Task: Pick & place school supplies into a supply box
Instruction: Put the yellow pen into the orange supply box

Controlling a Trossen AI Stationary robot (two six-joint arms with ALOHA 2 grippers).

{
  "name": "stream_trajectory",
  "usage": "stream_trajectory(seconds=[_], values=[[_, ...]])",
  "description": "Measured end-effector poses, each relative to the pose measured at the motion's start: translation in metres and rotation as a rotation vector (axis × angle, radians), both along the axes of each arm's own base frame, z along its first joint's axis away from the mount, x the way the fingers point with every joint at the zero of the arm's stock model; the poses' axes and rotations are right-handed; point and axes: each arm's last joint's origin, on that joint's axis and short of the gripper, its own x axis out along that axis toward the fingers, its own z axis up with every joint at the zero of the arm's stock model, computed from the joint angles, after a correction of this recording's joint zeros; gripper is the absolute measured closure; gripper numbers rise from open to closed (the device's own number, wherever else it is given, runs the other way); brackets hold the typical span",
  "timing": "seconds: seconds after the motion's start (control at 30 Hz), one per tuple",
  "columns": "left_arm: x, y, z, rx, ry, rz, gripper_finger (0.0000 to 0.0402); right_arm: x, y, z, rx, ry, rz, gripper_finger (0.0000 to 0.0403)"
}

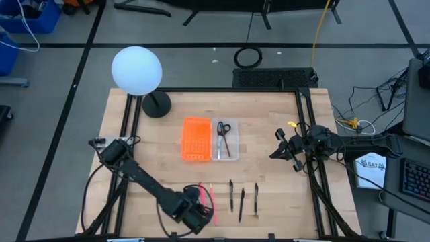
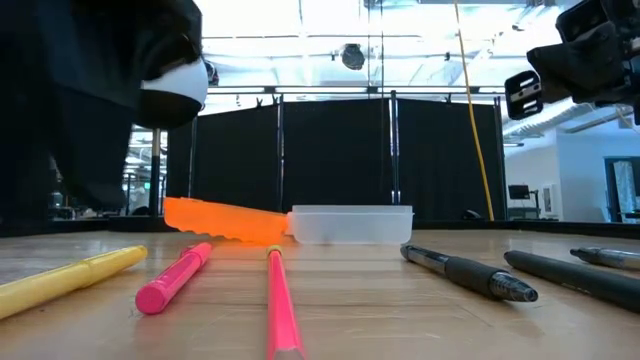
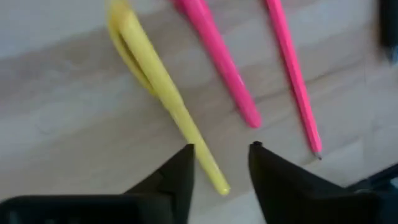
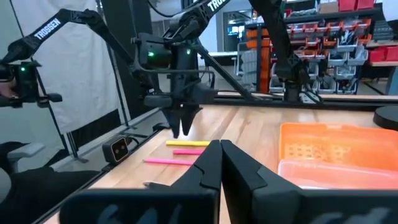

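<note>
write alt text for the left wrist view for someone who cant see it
The left end effector, fingers open, hangs just above a wooden table with a yellow pen lying by one fingertip. Beside it lie a thick pink pen and a thin pink pencil.

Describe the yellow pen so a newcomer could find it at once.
Start at the wooden table and go to its near edge, where the left gripper hovers, jaws open. The yellow pen lies just below it, outermost in the row, beside two pink pens; it alone is yellow.
</note>
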Motion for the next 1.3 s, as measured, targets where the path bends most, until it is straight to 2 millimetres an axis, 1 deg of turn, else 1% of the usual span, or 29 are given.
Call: stream_trajectory(seconds=[0.13, 0.23, 0.33, 0.43, 0.6, 1.0, 1.13, 1.3], values=[[0.002, 0.005, -0.001, -0.080, 0.077, 0.028, 0.0179, 0.000, 0.000, 0.002, -0.023, -0.027, -0.001, 0.0403], [0.004, 0.008, -0.001, -0.091, 0.093, 0.043, 0.0146, 0.000, 0.000, 0.003, -0.055, -0.059, -0.004, 0.0403], [0.007, 0.013, -0.001, -0.084, 0.088, 0.069, 0.0131, 0.000, 0.000, 0.004, -0.076, -0.077, -0.006, 0.0403], [0.011, 0.018, -0.004, -0.077, 0.091, 0.090, 0.0130, 0.000, 0.000, 0.006, -0.083, -0.095, -0.008, 0.0403], [0.011, 0.019, -0.012, -0.062, 0.125, 0.078, 0.0148, -0.001, 0.000, 0.008, -0.086, -0.121, -0.010, 0.0403], [0.010, 0.015, -0.039, -0.055, 0.236, 0.054, 0.0204, -0.001, 0.000, 0.009, -0.080, -0.124, -0.014, 0.0403], [0.008, 0.013, -0.043, -0.036, 0.250, 0.020, 0.0235, -0.001, 0.000, 0.009, -0.080, -0.125, -0.015, 0.0403], [0.006, 0.012, -0.044, -0.015, 0.247, -0.021, 0.0294, -0.001, 0.000, 0.009, -0.079, -0.125, -0.015, 0.0403]])
